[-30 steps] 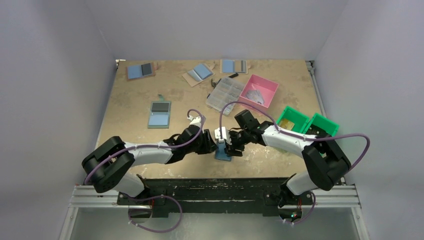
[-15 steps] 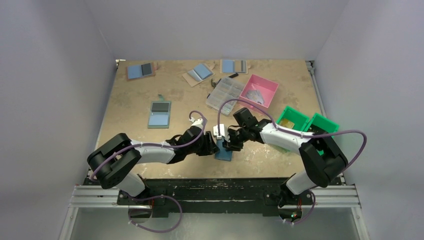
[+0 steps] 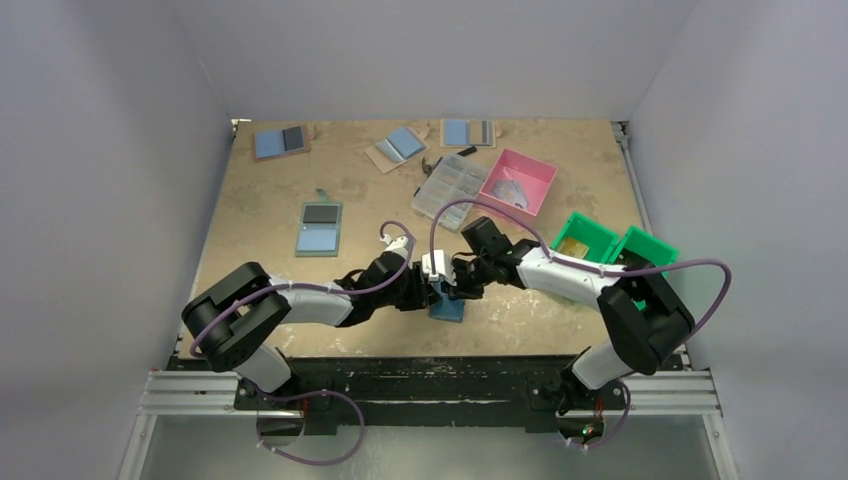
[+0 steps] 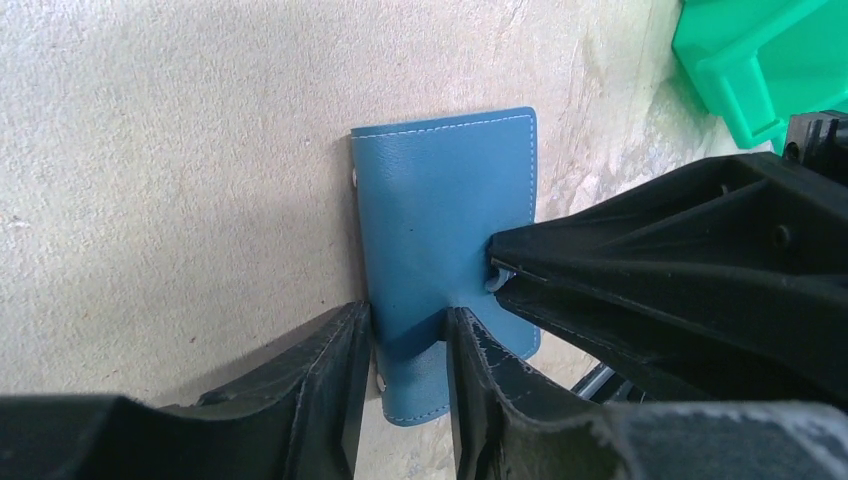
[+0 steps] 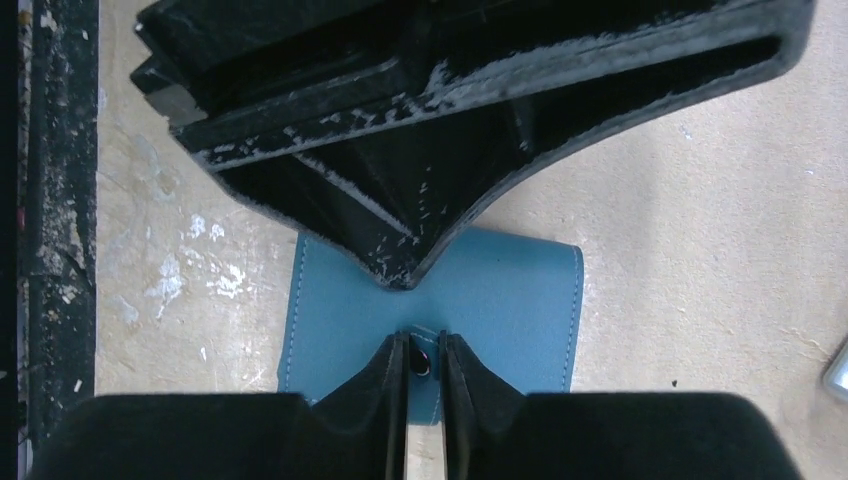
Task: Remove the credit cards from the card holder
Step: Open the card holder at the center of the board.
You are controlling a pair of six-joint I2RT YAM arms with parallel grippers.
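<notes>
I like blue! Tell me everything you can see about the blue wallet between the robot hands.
The card holder is a flat blue rectangle, leather-like, with pale stitching round its edge and small metal snaps. It lies, seemingly closed, on the tan table. The left gripper's fingers straddle one edge of it; the right gripper nips a small tab. No cards show.

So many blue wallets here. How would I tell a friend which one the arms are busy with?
Start at the table's near edge, in the middle, where the left gripper and right gripper meet. The card holder lies under them, showing only plain blue, while the other holders lie farther back, opened to dark or grey panels.
</notes>
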